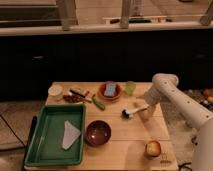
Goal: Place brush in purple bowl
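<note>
On a wooden table (115,150), a green tray (47,145) sits at left. Right of it rests the purple bowl (97,133). Farther right lies the brush (132,111), white handle toward the gripper (145,106). Whether the gripper's jaws are apart or clamped on the handle, I cannot tell.

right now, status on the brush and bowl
Gripper at the brush handle, right of table centre. Purple bowl sits front-centre, no brush in it. Nothing between them.

white-handled brush (134,110) at the gripper (145,107), right of the purple bowl (98,133).
</note>
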### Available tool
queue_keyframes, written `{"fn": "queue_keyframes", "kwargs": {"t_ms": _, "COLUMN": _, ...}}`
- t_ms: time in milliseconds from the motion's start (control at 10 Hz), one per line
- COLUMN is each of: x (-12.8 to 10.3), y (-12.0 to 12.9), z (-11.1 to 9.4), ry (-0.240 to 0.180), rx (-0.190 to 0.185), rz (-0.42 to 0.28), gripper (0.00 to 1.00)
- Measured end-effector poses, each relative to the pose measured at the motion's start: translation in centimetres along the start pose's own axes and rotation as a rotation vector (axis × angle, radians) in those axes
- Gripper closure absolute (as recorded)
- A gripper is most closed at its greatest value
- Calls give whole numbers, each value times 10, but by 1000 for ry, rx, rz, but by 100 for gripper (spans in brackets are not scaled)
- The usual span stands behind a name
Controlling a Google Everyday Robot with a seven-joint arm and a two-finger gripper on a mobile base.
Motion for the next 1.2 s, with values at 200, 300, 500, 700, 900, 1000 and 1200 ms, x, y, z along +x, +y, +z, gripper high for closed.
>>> {"fn": "queue_keyframes", "kwargs": {"t_ms": 200, "x": 4, "y": 2, "z": 3, "ry": -8, "rx": -9, "rz": 3, "gripper": 51}}
{"fn": "queue_keyframes", "kwargs": {"t_ms": 300, "x": 5, "y": 2, "z": 2, "ry": -10, "rx": -9, "rz": 4, "gripper": 59}}
{"fn": "queue_keyframes", "kwargs": {"t_ms": 500, "x": 8, "y": 3, "z": 0, "ry": -15, "rx": -12, "rz": 4, "gripper": 80}}
{"fn": "queue_keyframes", "kwargs": {"t_ms": 700, "x": 12, "y": 2, "z": -2, "ry": -18, "rx": -9, "rz": 6, "gripper": 97}}
{"fn": "queue_keyframes", "kwargs": {"t_ms": 900, "x": 14, "y": 1, "z": -3, "ry": -28, "rx": -5, "rz": 7, "gripper": 100}}
{"fn": "queue_keyframes", "kwargs": {"t_ms": 1000, "x": 15, "y": 1, "z": -4, "ry": -31, "rx": -3, "rz": 6, "gripper": 100}}
{"fn": "queue_keyframes", "kwargs": {"t_ms": 1200, "x": 15, "y": 0, "z": -7, "ry": -34, "rx": 3, "rz": 2, "gripper": 100}}
